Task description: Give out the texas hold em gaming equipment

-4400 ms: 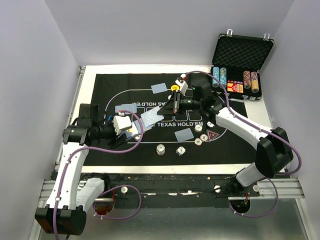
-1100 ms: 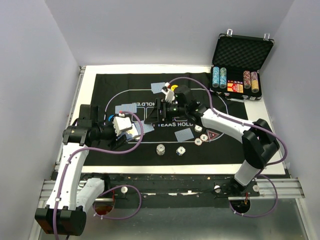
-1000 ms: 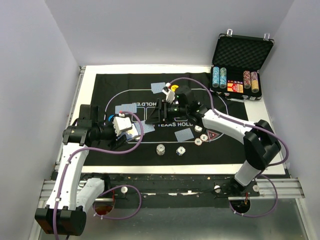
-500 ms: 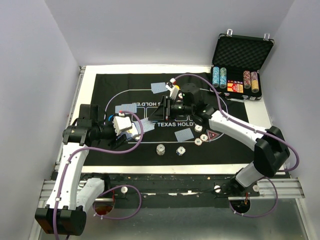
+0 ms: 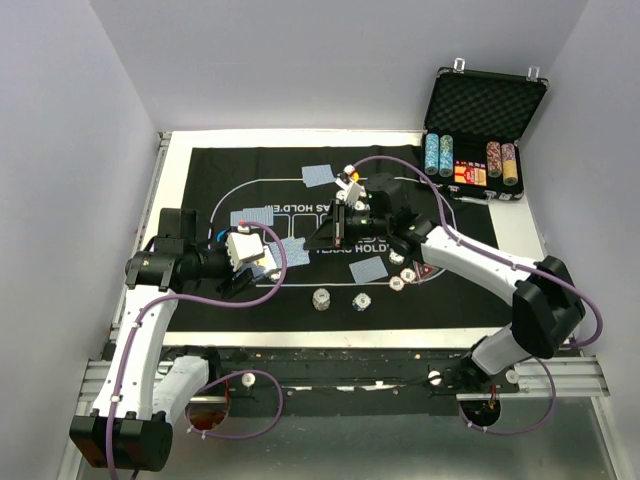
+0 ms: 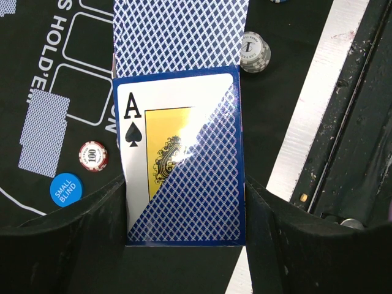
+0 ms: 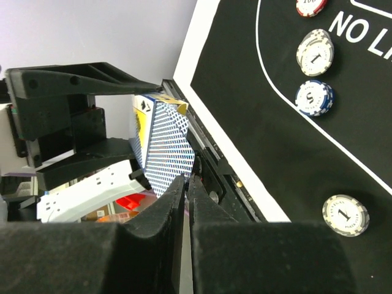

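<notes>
My left gripper (image 5: 256, 262) (image 6: 184, 202) is shut on the small deck box (image 6: 184, 153), which shows an ace of spades and a blue diamond pattern. Blue-backed cards (image 6: 180, 30) stick out of its far end. My right gripper (image 5: 332, 230) (image 7: 188, 179) is just right of the box (image 7: 162, 144), jaws pressed together with nothing between them. Single cards (image 5: 318, 175) (image 5: 252, 216) (image 5: 368, 268) lie face down on the mat. Chip stacks (image 5: 321, 299) (image 5: 361, 300) (image 5: 398, 282) stand near the front. A blue small-blind disc (image 6: 66, 189) lies by a 100 chip (image 6: 93, 155).
An open black case (image 5: 480, 130) with chip rows stands at the back right. The black felt mat (image 5: 250, 165) covers the white table. A red triangle marker (image 5: 424, 270) lies right of the chips. The right wrist view shows more chips (image 7: 315, 52) (image 7: 345, 214).
My right gripper reached left to the cards sticking out of the box about a second ago, then drew back to the right. The left arm and the box stayed still.
</notes>
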{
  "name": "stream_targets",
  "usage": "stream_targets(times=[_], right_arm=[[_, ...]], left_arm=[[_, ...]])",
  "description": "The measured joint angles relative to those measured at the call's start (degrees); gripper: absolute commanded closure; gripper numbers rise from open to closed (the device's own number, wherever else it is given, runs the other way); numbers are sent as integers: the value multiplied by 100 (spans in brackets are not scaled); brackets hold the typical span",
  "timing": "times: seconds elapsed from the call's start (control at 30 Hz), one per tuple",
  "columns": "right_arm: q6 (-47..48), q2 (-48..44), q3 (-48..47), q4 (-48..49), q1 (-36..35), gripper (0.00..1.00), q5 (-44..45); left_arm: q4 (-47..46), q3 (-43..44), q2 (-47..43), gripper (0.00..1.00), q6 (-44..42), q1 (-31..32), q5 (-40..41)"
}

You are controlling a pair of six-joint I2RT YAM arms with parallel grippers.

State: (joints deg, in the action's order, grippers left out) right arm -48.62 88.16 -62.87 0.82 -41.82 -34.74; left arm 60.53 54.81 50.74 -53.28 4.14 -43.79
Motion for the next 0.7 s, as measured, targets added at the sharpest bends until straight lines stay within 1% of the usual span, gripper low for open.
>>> stream_targets(times=[0.2, 0.3, 0.43, 0.7], right_arm=[[-140, -273, 4, -4, 164, 97, -11], [-229, -389, 4, -4, 341, 99, -42], [-352, -516, 57, 39, 551, 99, -94], [-544, -737, 450, 125, 905, 99, -227]], left_arm=[[-2, 0, 0, 53, 0, 0, 0], [-2, 0, 0, 53, 0, 0, 0], [-4, 0, 0, 53, 0, 0, 0], [-4, 0, 37, 53, 0, 0, 0]])
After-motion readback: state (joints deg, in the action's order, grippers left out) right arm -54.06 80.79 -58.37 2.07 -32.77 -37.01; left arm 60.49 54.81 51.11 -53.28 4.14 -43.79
